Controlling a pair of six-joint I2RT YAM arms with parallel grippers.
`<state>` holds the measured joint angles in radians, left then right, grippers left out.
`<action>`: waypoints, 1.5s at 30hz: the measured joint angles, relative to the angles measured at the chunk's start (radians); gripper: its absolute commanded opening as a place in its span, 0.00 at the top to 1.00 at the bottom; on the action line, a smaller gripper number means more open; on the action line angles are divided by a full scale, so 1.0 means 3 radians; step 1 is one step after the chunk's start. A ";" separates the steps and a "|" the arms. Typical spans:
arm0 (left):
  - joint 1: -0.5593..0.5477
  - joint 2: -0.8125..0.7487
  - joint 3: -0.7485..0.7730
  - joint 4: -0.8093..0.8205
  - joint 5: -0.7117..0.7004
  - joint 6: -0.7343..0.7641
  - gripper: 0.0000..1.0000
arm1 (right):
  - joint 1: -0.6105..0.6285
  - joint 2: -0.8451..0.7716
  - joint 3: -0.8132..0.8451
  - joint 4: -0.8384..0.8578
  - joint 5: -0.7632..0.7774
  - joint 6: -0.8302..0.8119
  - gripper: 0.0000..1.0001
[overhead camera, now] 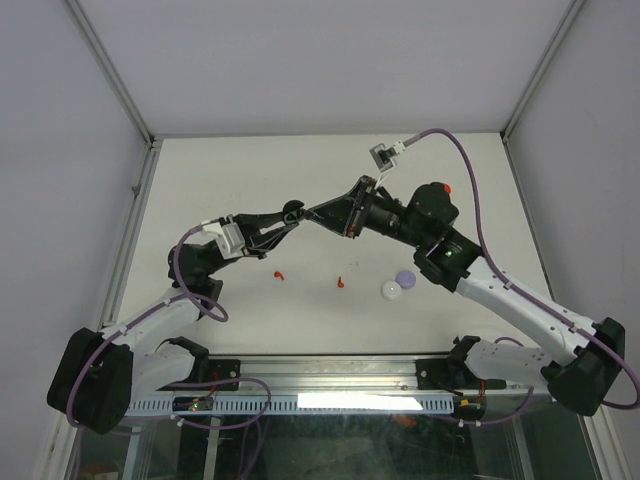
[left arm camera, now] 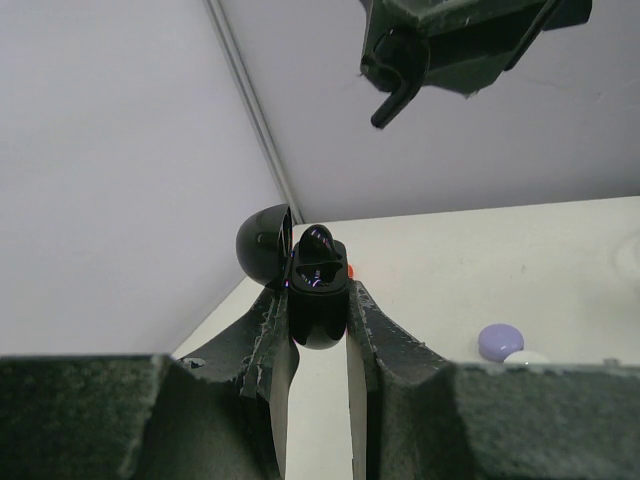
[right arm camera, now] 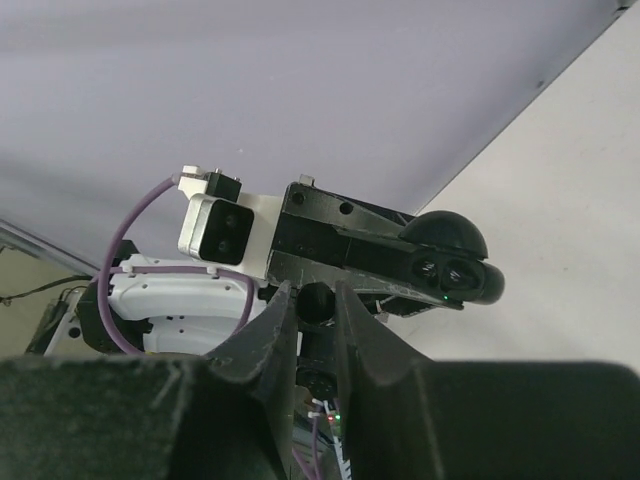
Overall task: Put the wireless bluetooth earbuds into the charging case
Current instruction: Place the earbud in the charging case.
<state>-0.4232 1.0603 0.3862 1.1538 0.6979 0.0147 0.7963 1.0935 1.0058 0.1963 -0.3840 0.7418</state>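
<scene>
My left gripper (overhead camera: 290, 216) is shut on an open black charging case (left arm camera: 318, 300), held above the table with its lid (left arm camera: 264, 245) swung to the left. The same case (right arm camera: 452, 268) faces the right wrist camera with its two wells showing. My right gripper (overhead camera: 321, 212) hovers close to the case, tip to tip with the left one. It is shut on a small black earbud (right arm camera: 318, 300), whose hooked stem (left arm camera: 393, 98) hangs from the jaws in the left wrist view. Two red earbuds (overhead camera: 279, 274) (overhead camera: 341, 283) lie on the table below.
A lilac round case (overhead camera: 405, 277) and a white one (overhead camera: 391, 290) lie side by side on the table right of the red buds. The two cases, lilac (left arm camera: 500, 340) and white (left arm camera: 528, 356), also show in the left wrist view. Enclosure walls stand at the back and sides.
</scene>
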 measured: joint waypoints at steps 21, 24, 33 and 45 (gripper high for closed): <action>0.0000 -0.0086 -0.0013 0.0389 -0.0003 -0.0125 1.00 | 0.0314 0.0380 -0.0120 0.0633 0.0287 0.0381 0.86; 0.0000 -0.0111 -0.0013 0.0373 -0.0001 -0.0125 1.00 | 0.0317 0.0380 -0.0120 0.0659 0.0334 0.0381 0.86; 0.0000 -0.0116 -0.0013 0.0362 0.0000 -0.0142 1.00 | 0.0322 0.0380 -0.0139 0.0704 0.0423 0.0385 0.86; 0.0000 -0.0114 -0.0013 0.0343 -0.0001 -0.0187 1.00 | 0.0328 0.0425 -0.0137 0.0703 0.0416 0.0463 0.86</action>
<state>-0.4232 1.0260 0.3824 1.2568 0.6975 -0.0414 0.8948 1.2209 0.9646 0.4072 -0.2592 0.8806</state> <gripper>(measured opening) 0.219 0.195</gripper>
